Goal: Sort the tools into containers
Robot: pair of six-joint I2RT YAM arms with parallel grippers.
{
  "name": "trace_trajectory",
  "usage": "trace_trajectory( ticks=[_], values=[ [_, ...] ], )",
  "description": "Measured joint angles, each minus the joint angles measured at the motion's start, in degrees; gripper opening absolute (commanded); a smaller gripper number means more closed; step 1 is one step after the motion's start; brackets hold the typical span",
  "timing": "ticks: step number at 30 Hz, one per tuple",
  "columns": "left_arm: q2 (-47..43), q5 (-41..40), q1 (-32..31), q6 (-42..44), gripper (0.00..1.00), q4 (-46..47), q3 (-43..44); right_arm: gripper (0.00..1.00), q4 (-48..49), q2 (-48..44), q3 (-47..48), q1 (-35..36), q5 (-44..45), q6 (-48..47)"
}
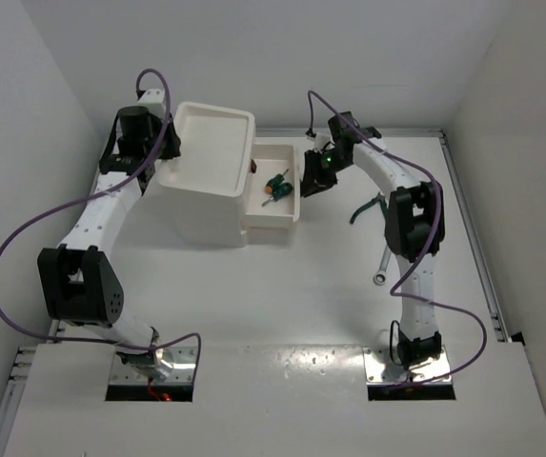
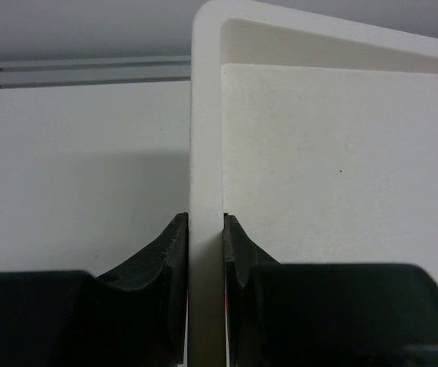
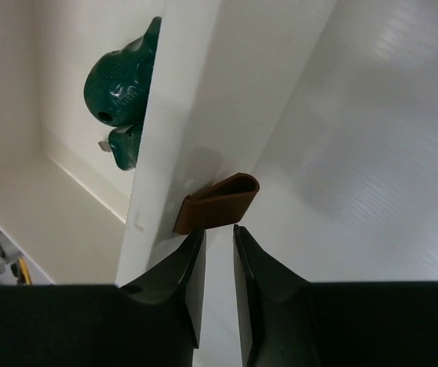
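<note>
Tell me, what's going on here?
Two robot arms are sorting tools into a white cabinet. The left hand clamps its top rim. The right hand, slightly open, sits just off the red handle of the open drawer. Green-handled tools lie inside; a wrench waits on the table.

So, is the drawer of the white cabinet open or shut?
Open. In the top view the drawer sticks out from the right side of the cabinet, and green-handled tools lie visible inside it.

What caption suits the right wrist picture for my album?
Fingers slightly parted just short of the dark red drawer handle, green tool handles inside.
</note>
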Motion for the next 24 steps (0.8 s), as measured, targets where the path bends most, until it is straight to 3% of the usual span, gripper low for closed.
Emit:
trace_trajectory(
  ticks=[15, 24],
  values=[
    [0.4, 1.3, 0.4, -1.2, 0.00, 0.0, 0.3, 0.23, 0.7, -1.9, -4.2, 3.4, -6.6, 5.5],
    [0.4, 1.3, 0.4, -1.4, 0.00, 0.0, 0.3, 0.23, 0.2, -2.4, -3.2, 4.3, -1.3, 6.4]
  ],
)
